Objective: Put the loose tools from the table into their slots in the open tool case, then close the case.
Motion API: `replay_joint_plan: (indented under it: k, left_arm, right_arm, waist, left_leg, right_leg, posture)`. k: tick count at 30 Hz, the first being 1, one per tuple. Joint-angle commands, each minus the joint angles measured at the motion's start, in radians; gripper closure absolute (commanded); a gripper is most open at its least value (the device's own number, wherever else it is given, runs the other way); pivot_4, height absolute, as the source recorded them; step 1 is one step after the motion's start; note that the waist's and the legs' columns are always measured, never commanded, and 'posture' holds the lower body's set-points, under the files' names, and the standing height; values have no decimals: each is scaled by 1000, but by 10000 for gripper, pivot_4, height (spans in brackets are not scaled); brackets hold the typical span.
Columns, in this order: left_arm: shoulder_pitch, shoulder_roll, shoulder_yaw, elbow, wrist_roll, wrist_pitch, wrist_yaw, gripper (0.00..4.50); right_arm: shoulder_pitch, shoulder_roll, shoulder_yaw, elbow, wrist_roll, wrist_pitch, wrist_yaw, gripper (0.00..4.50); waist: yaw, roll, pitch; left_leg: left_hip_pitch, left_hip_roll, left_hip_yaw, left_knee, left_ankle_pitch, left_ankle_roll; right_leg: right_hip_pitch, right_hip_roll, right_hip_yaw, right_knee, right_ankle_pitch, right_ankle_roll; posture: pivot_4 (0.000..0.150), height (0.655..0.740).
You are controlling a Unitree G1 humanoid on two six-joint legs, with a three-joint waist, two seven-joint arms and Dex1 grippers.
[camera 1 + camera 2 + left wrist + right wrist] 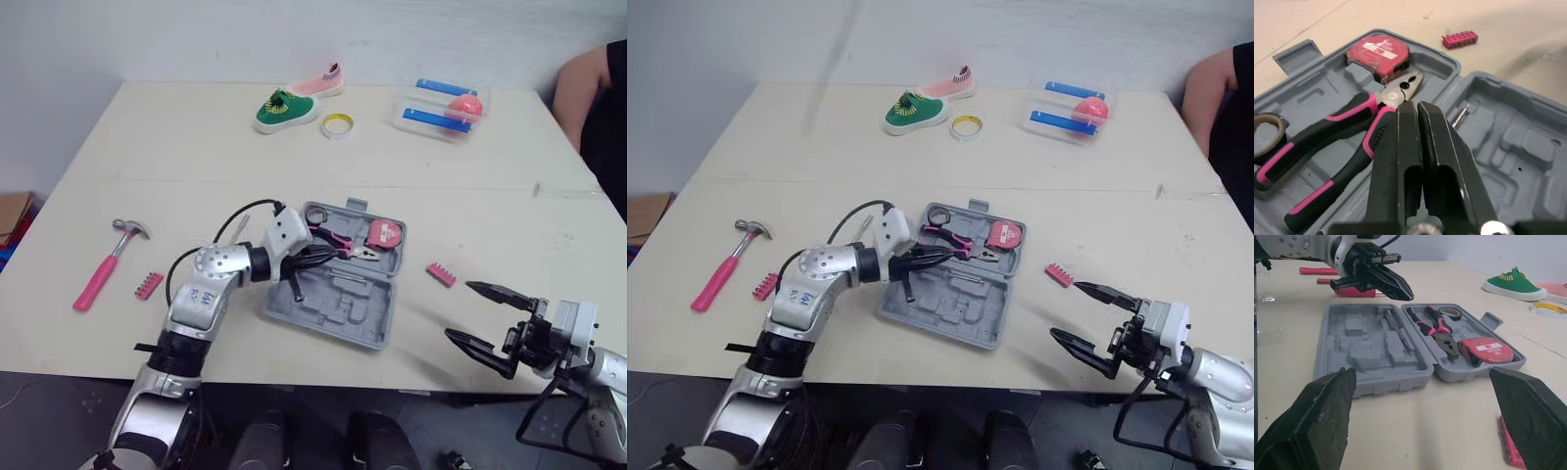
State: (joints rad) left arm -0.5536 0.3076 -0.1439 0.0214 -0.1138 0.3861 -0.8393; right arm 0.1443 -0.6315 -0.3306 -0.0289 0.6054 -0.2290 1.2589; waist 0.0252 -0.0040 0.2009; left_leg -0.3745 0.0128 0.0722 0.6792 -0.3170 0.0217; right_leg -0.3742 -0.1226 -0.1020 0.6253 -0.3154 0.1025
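The grey tool case (364, 321) lies open at the table's front centre. Its far half holds pink-handled pliers (342, 243), a red tape measure (384, 235) and a roll of tape (316, 215). A screwdriver (1398, 330) rests in the near half. My left gripper (331, 257) hovers shut and empty just above the pliers (1347, 122). A pink-handled hammer (103, 269) and a pink bit holder (148, 285) lie loose left of the case. Another pink bit holder (441, 275) lies to its right. My right gripper (458, 309) stands open near the front right edge, holding nothing.
At the table's back are a green shoe (284, 110), a pink shoe (321, 82), a yellow tape ring (337, 125) and a clear tray (441, 108) with blue items and a pink ball. A person's arm (593, 93) shows at the far right.
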Motion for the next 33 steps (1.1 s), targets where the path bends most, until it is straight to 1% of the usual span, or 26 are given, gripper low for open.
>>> replay_joint_plan:
  k: [1, 4, 8, 12, 13, 16, 19, 26, 33]
  left_arm:
    - [22, 12, -46, 0, 14, -6, 1, 44411]
    - [22, 7, -52, 19, 11, -5, 16, 44411]
    - [33, 28, -90, 57, 50, -47, 17, 44411]
    - [35, 18, -84, 83, 55, -18, 54, 44411]
    - [36, 21, -88, 84, 52, -18, 44, 44411]
    - [43, 38, -104, 67, 45, 43, 21, 44411]
    - [54, 68, -131, 59, 74, 80, 18, 44411]
    - [58, 106, -184, 67, 109, 181, 58, 44411]
    - [58, 145, -278, 85, 152, 252, 52, 44411]
  right_arm:
    - [5, 4, -35, 11, 13, -38, 17, 0]
    - [2, 3, -32, 18, 14, -44, 21, 0]
    - [-1, 3, -26, 12, 17, -47, 18, 0]
    - [0, 0, -18, -24, 16, -28, 0, 0]
    - [1, -2, -16, -37, 16, -20, -8, 0]
    - [3, -7, -16, -71, 16, 2, -28, 0]
    - [3, -10, -17, -93, 15, 20, -43, 0]
    - [3, -15, -23, -129, 16, 52, -63, 0]
    - [-9, -19, -25, -145, 19, 76, -78, 0]
  waist:
    - [-1, 0, 0]
    - [-1, 0, 0]
    - [-1, 0, 0]
    - [0, 0, 0]
    - [0, 0, 0]
    - [0, 0, 0]
    - [-1, 0, -1]
    - [-2, 2, -5]
    - [-3, 3, -25]
  left_leg:
    - [0, 0, 0, 0, 0, 0]
    - [0, 0, 0, 0, 0, 0]
    - [1, -1, 1, 0, 0, 0]
    - [1, -1, 1, 0, 0, 0]
    - [1, -1, 1, 0, 0, 0]
    - [3, -1, 1, 0, 0, 0]
    - [3, -1, 1, 0, -1, 0]
    - [6, 0, 1, -1, -1, -1]
    - [9, 0, 1, -5, -2, -1]
  right_leg:
    - [0, -3, 0, 0, 0, 0]
    - [0, -4, -2, 0, 0, 0]
    - [0, -5, -2, -1, 0, 0]
    - [0, -7, -2, -1, 0, 0]
    - [0, -7, -2, 0, 0, 0]
    - [1, -7, -2, 0, 0, 0]
    - [2, -7, -2, 0, 0, 0]
    - [3, -7, -1, -1, 0, 0]
    - [6, -7, 0, -4, 0, 0]
  posture:
    - [1500, 7400]
    - [1500, 7400]
    - [1500, 7400]
    - [1500, 7400]
    - [1500, 7400]
    - [1500, 7400]
    - [1500, 7400]
    - [1500, 7400]
    - [1500, 7400]
